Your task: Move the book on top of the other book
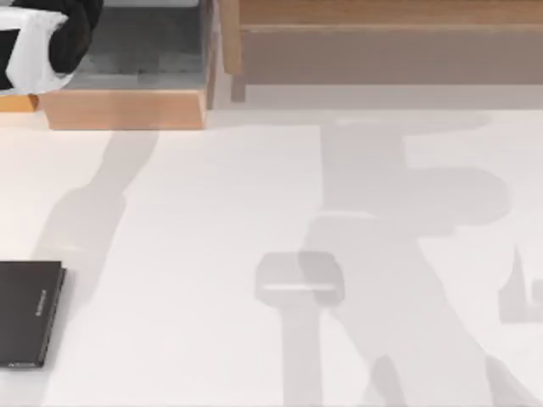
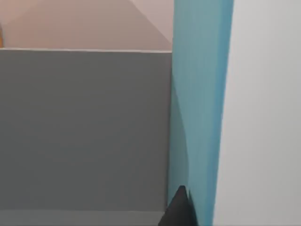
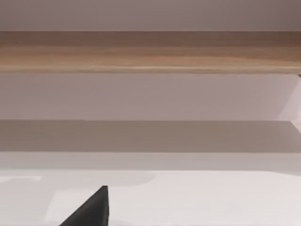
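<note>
Black book (image 1: 30, 312) flat at table's (image 1: 212, 254) left edge

White table (image 1: 212, 254); black book (image 1: 30, 312)

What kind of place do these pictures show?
Probably a simulated tabletop workspace beside wooden furniture: a plain white table, a wooden shelf unit at its far edge, and a thin black book lying flat on it.

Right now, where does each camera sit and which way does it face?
Top view: above the table, looking down on the black book; left arm at upper left.
Left wrist view: close against the teal book; left hand partly shows.
Right wrist view: low, facing a wooden rail; right hand partly shows.
Shared: top and right wrist see the table.
</note>
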You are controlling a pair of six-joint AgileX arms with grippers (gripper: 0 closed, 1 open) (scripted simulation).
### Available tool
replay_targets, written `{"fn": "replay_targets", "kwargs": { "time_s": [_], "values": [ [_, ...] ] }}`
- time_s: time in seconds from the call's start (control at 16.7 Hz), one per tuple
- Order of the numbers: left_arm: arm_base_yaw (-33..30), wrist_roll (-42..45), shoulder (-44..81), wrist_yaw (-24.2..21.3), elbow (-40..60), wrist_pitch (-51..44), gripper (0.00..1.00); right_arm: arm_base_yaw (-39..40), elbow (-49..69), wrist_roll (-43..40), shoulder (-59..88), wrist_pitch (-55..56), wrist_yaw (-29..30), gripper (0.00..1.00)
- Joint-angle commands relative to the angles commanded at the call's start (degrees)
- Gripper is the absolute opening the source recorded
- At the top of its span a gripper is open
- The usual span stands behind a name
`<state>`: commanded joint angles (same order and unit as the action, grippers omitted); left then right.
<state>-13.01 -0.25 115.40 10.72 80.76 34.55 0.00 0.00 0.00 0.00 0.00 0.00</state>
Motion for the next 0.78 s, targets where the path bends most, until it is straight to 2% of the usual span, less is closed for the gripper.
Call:
{"fn": "replay_targets", "kwargs": {
  "time_s": [0.78],
  "values": [
    [-0.4, 0.1, -2.9, 0.3, -1.6, -1.2, 0.00, 0.0, 0.0, 0.0, 0.0, 0.0, 0.0, 1.00]
  ]
}}
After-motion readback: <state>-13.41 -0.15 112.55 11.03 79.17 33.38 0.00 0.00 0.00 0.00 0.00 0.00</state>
